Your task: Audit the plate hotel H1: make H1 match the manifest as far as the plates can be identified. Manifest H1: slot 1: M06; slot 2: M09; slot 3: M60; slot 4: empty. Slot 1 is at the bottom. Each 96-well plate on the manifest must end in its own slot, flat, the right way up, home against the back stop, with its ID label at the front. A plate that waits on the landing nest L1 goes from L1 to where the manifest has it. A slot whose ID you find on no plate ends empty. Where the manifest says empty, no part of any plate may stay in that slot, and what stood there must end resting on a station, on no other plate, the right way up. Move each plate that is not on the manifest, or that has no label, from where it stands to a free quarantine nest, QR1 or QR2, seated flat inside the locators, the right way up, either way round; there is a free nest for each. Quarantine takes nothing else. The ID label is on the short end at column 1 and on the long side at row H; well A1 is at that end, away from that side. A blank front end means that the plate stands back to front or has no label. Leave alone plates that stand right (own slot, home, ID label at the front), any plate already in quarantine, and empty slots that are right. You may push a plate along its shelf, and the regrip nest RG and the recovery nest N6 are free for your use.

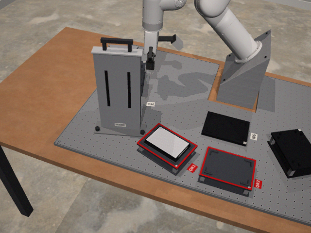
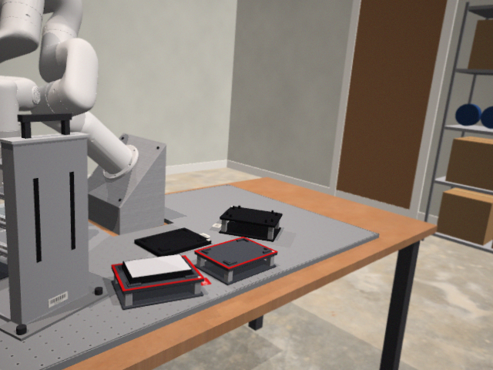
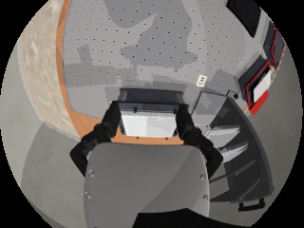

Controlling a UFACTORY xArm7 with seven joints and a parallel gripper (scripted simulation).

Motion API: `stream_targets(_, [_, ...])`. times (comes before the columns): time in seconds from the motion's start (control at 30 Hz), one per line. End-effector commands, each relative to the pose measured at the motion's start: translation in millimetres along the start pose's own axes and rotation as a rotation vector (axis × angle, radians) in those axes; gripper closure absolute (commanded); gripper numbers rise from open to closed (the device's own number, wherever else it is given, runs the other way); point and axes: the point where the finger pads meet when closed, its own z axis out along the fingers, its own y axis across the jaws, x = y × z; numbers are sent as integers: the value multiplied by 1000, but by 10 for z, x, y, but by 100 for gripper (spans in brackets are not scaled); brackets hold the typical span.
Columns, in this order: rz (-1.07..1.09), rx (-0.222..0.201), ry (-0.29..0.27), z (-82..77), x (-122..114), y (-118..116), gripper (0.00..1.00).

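Top view, starting at the front edge of the tabletop (image 1: 45,82): two red-framed quarantine nests sit side by side on the grey perforated baseplate (image 1: 175,105). QR1 (image 1: 187,153) carries a plate (image 1: 166,141) with a pale top, lying flat inside the red border, while QR2 (image 1: 228,168) just to its right shows only its dark deck and corner locators. Behind QR2 lies the flat black recovery nest N6 (image 1: 226,127), and near the right edge a raised black nest (image 1: 292,150) stands on short posts. Toward the left, the plate hotel H1 (image 1: 117,87) rises as a tall grey tower with two vertical slots in its panel and a black handle (image 1: 116,42) on top; its shelf openings face away from this camera, so what the slots hold cannot be read here. Beyond the tower, close against its far right corner, the gripper (image 1: 150,61) hangs from the white arm (image 1: 226,22), the hotel body standing between it and the front edge. In the wrist view the fingers are spread wide with a pale-topped plate between them; the hotel's shelves show to the right. Farthest back, the arm's grey wedge pedestal (image 1: 263,50) fills a cut-out in the baseplate.
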Motion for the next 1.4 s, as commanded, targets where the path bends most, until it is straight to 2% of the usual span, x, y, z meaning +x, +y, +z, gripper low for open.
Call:
stream_targets(0.0, [0,-1,-3,-8,-12,3,0])
stream_targets(1.1, [0,-1,-3,-8,-12,3,0])
stream_targets(1.37, [0,-1,-3,-141,-12,3,0])
